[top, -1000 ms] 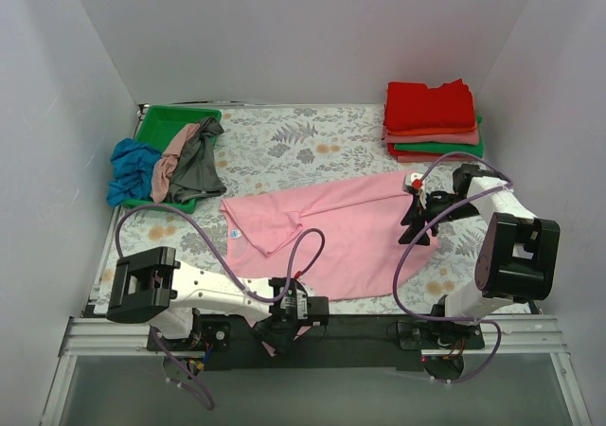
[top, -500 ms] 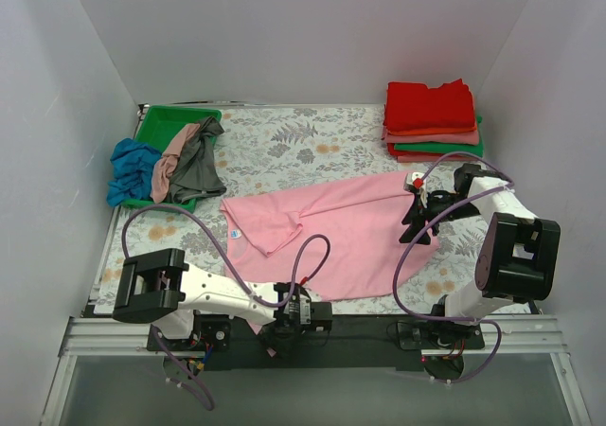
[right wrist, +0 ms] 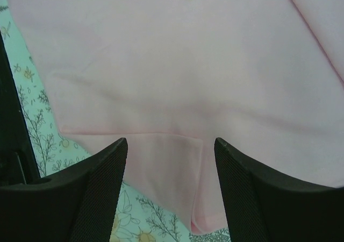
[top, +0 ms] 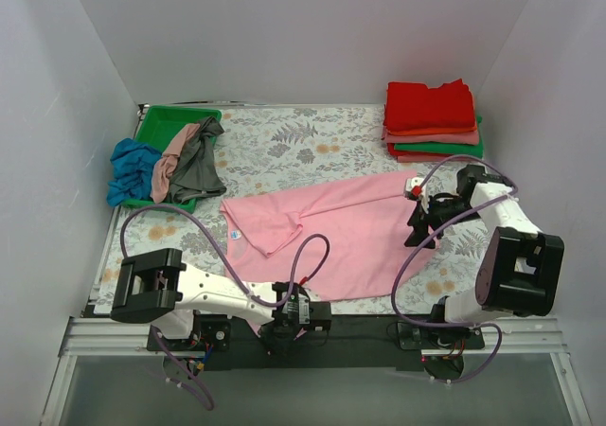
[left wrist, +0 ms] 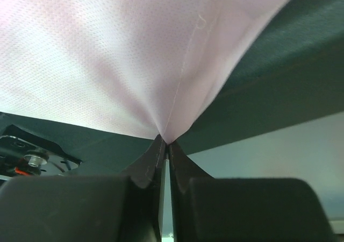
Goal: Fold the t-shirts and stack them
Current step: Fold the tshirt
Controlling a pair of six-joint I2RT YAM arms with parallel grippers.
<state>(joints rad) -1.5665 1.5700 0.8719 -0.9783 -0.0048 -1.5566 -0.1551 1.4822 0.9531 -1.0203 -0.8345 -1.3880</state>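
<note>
The light pink t-shirt (top: 350, 232) lies spread across the middle of the tabletop (top: 284, 142), its near hem pinched tight in the left gripper (left wrist: 165, 142), which has slid slightly toward the bottom edge, while the right gripper (right wrist: 171, 145), shifted a touch rightward, hovers spread open above the shirt's right corner, so the cloth is probably being straightened before folding.
</note>
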